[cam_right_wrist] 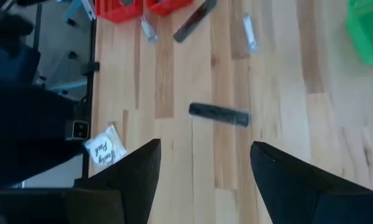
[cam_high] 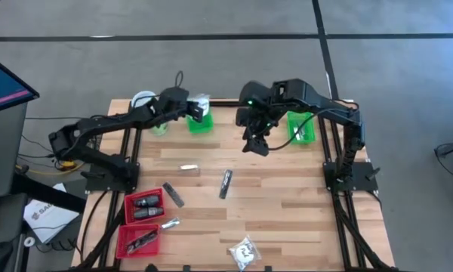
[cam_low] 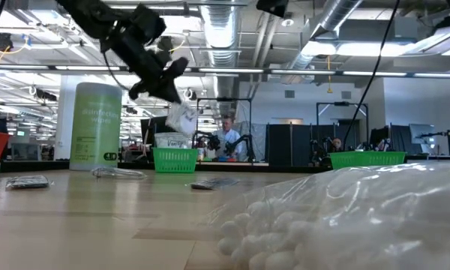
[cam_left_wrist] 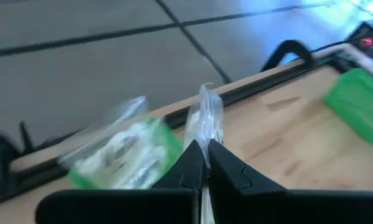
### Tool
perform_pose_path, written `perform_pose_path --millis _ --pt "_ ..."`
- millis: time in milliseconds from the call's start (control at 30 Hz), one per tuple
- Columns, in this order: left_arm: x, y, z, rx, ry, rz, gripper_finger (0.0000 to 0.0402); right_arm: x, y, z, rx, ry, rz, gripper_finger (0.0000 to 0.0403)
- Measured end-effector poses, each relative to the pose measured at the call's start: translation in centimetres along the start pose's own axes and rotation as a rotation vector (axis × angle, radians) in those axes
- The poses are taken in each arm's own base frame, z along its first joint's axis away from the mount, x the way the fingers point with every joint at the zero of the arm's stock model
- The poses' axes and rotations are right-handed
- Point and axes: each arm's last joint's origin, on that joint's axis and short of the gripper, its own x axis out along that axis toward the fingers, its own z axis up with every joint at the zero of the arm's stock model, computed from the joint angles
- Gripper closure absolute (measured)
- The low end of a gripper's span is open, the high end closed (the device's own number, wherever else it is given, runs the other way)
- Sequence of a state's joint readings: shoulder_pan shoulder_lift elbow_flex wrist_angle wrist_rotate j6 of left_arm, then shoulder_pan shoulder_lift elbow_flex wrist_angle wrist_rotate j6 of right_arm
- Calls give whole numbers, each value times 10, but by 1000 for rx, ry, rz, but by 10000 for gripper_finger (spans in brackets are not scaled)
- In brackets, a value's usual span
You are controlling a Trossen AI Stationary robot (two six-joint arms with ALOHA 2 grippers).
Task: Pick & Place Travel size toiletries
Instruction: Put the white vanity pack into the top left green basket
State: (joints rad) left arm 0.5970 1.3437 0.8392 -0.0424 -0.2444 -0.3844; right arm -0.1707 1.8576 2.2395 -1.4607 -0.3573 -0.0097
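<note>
Toiletries are lying scattered across the wooden table (cam_high: 287,196): a dark stick (cam_high: 226,183) mid-table, a silvery sachet (cam_high: 189,168) nearby, a white printed packet (cam_high: 244,252) at the near edge. The left gripper (cam_high: 199,110) is hanging over the green basket (cam_high: 200,123), jaws pinched tight on a crinkly clear packet (cam_left_wrist: 206,118). The right gripper (cam_high: 257,143) is hovering mid-table, fingers spread, carrying nothing. Risk here: that packet is dangling from one corner, so it could be slipping free beside the basket.

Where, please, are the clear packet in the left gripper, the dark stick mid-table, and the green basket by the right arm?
Clear packet (cam_left_wrist: 208,118), left wrist view, upper crinkled end.
Dark stick (cam_high: 226,183), high view, middle.
Green basket (cam_high: 301,128), high view, inside.
</note>
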Motion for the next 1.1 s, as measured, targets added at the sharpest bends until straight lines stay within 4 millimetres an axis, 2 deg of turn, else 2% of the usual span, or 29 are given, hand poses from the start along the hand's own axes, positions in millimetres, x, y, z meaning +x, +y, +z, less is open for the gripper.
perform_pose_path --millis 133,300,533,833,967,1100 --pt "8 20 -18 -38 14 5 401 0 0 -3 5 28 1 165" --pt "13 32 -36 -114 3 -25 401 0 -1 -2 -7 21 0 165" --pt "17 34 -43 -181 -19 -7 401 -1 -3 -1 -6 7 -4 165" --pt "42 36 -68 -239 97 59 401 0 -3 0 -10 -3 -6 165" --pt "44 29 -62 -214 59 92 401 -1 -3 0 -9 -3 -6 165" --pt "44 22 -49 -113 8 126 400 0 -3 0 -9 -2 -5 165"
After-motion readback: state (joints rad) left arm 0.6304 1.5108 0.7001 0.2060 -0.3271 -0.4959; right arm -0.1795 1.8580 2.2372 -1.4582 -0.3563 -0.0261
